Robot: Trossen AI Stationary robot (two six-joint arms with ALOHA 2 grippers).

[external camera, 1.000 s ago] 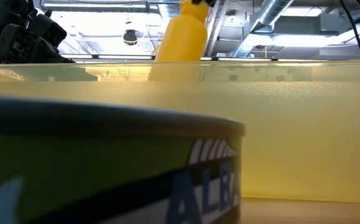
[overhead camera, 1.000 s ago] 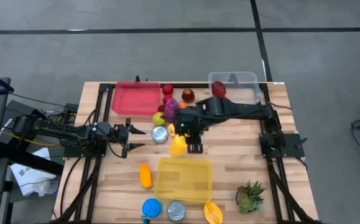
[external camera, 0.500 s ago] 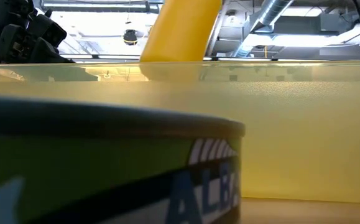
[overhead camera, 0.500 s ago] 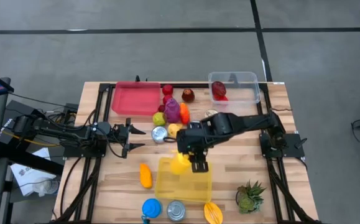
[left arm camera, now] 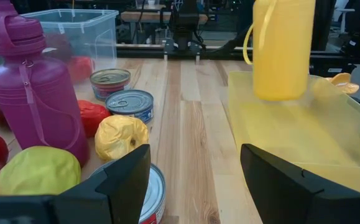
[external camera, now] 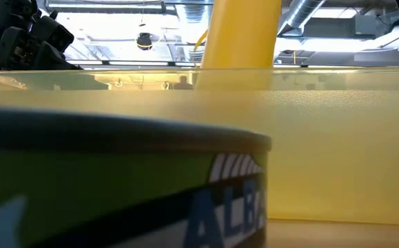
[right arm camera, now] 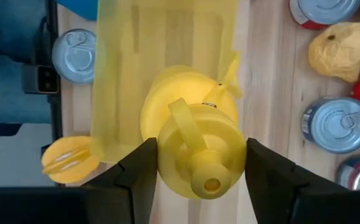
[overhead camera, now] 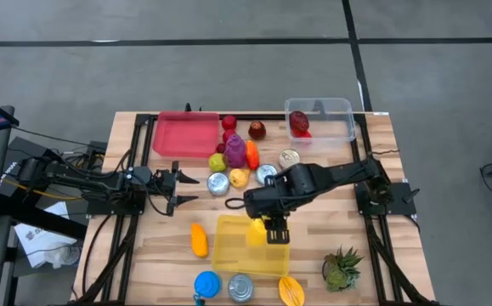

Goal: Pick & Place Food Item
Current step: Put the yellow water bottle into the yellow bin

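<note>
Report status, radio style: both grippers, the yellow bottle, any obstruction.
Right gripper shut on yellow bottle, upright above yellow bin. Left gripper open, idle at table's left. Bin looks empty; nothing in the way.

a robotics lab or test bay in an industrial building. a wooden table point(overhead camera: 313, 246) edged with a black metal frame point(overhead camera: 135, 170) stands on a grey concrete floor point(overhead camera: 229, 76) marked with dark lines, and cables point(overhead camera: 67, 183) trail off its side. the low view looks up at exposed silver ducts point(external camera: 309, 14) and bright ceiling lights point(external camera: 116, 27).
</note>
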